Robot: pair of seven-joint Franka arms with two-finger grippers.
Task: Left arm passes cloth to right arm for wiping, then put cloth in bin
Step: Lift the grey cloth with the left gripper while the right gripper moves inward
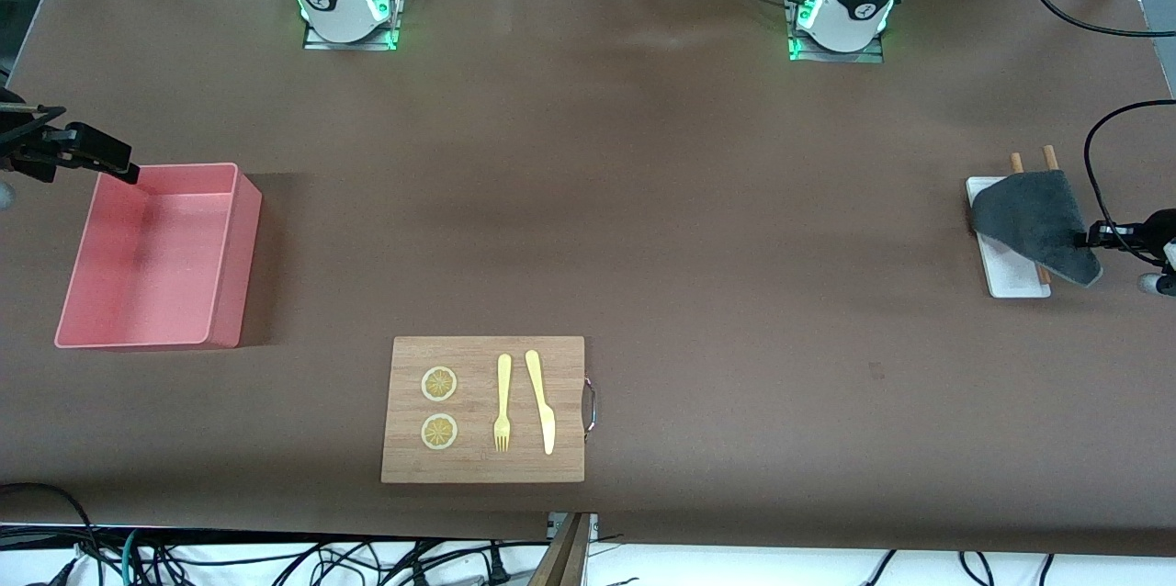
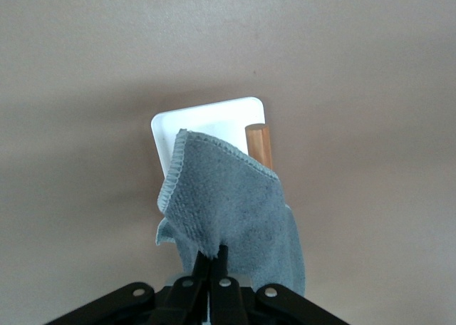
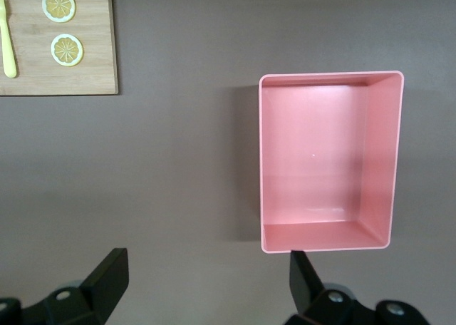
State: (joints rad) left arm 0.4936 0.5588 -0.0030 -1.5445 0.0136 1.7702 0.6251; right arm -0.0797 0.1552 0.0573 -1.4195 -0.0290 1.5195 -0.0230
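Left wrist view: soft dark grey fabric cloth (image 2: 235, 211) is pinched by left gripper (image 2: 214, 268) over small white flat tray (image 2: 206, 122), seemingly lifted; right gripper (image 3: 206, 279) is held wide beside pink rectangular plastic bin (image 3: 328, 161).

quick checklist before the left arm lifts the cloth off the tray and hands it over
1. Left claw shut on the soft dark grey fabric cloth: ok, pinching one edge.
2. Cloth clear of the small white flat tray: not ok, it drapes over the tray and two wooden sticks.
3. Right claw open to receive: ok, fingers wide, over the table beside the pink rectangular plastic bin.
4. Bin has nothing in it: ok.
5. Red patch on the cloth: cannot tell.
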